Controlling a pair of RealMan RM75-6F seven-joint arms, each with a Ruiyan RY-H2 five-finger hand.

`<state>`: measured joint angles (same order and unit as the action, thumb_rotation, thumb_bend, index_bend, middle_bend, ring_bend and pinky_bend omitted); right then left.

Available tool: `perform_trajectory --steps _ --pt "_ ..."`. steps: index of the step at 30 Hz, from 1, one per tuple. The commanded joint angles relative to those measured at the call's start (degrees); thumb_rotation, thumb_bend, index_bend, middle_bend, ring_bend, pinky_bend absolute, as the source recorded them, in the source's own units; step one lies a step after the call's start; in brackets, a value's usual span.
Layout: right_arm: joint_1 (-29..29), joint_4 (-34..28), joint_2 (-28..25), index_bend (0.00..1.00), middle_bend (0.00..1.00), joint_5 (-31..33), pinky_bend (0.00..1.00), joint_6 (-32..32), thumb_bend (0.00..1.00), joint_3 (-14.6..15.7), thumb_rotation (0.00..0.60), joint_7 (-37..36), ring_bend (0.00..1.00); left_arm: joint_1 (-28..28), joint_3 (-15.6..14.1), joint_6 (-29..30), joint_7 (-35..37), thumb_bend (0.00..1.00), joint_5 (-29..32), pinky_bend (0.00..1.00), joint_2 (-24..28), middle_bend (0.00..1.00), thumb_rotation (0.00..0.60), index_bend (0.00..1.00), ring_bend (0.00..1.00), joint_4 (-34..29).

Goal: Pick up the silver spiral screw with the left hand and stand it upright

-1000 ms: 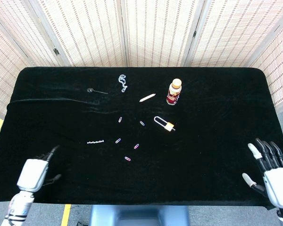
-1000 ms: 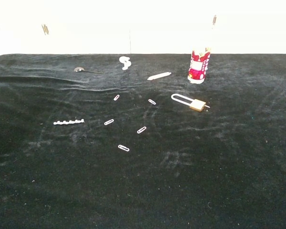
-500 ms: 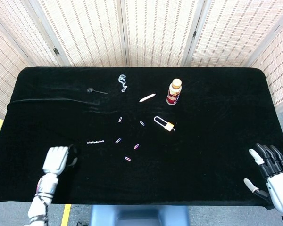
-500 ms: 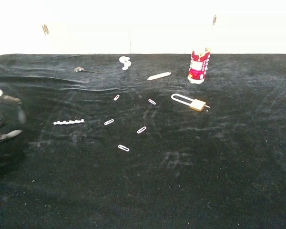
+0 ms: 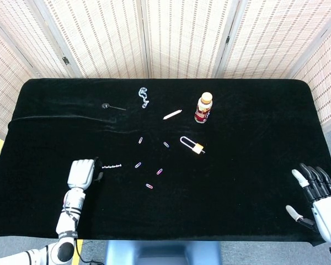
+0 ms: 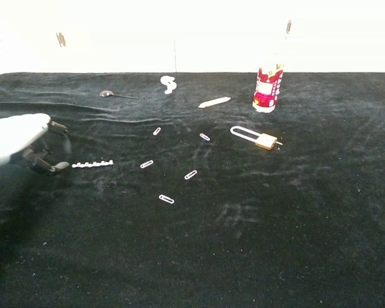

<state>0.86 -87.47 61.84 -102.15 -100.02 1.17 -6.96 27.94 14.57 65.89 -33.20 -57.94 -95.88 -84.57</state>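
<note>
Lying flat on the black tabletop (image 5: 243,110), the silver spiral screw (image 5: 112,165) has not been touched yet, so nothing of the task proper is done: it is neither gripped nor lifted, let alone stood on end. It rests lengthwise, pointing left to right, in the near-left part of the cloth, with its left tip just beside the left hand (image 5: 81,173). In the chest view the same screw (image 6: 92,164) shows as a beaded white line, and the left hand (image 6: 22,146) sits close by its left end, fingers (image 6: 54,166) curled forward and parted around empty space, holding nothing; whether a fingertip already touches the screw I cannot tell. Judged from this, the approach is nearly complete, and what remains is the whole of the handling: closing on the thin screw, raising it off the cloth, turning it vertical and setting it down so it stays up. The right hand (image 5: 318,200) rests at the near-right edge, fingers spread and empty, well apart from the paper clips (image 5: 138,164), the padlock (image 5: 192,144) and the small bottle (image 5: 204,107).
</note>
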Motion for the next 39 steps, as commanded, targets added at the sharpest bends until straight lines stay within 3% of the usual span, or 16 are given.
perform_trajectory --steps 1,18,29,34,39 --pt "-0.1 -0.1 -0.2 0.00 0.00 0.2 0.00 0.2 0.23 0.0 0.600 -0.2 0.00 1.2 0.0 -0.9 -0.1 0.42 1.0 1.00 -1.5 1.00 0.600 0.47 1.00 1.7" --pt "0.2 -0.2 -0.5 0.00 0.00 1.3 0.00 0.7 0.23 -0.2 0.600 -0.6 0.00 4.7 0.3 -2.3 1.5 0.42 3.2 1.00 -4.9 1.00 0.600 0.46 1.00 9.9" --pt "0.0 -0.6 -0.5 0.00 0.00 2.1 0.00 1.5 0.23 -0.5 0.600 -0.5 0.00 5.5 -0.2 -3.8 2.9 0.42 4.5 1.00 -5.2 1.00 0.600 0.45 1.00 11.7" --pt "0.2 -0.4 -0.5 0.00 0.00 2.0 0.00 1.1 0.23 -0.5 0.600 -0.6 0.00 5.7 -0.1 -3.7 3.0 0.43 5.1 1.00 -5.5 1.00 0.600 0.49 1.00 12.9" --pt "0.3 -0.5 -0.5 0.00 0.00 2.2 0.00 1.2 0.23 -0.6 0.600 -0.5 0.00 5.9 -0.1 -4.5 3.6 0.51 5.9 1.00 -5.7 1.00 0.600 0.57 1.00 14.8"
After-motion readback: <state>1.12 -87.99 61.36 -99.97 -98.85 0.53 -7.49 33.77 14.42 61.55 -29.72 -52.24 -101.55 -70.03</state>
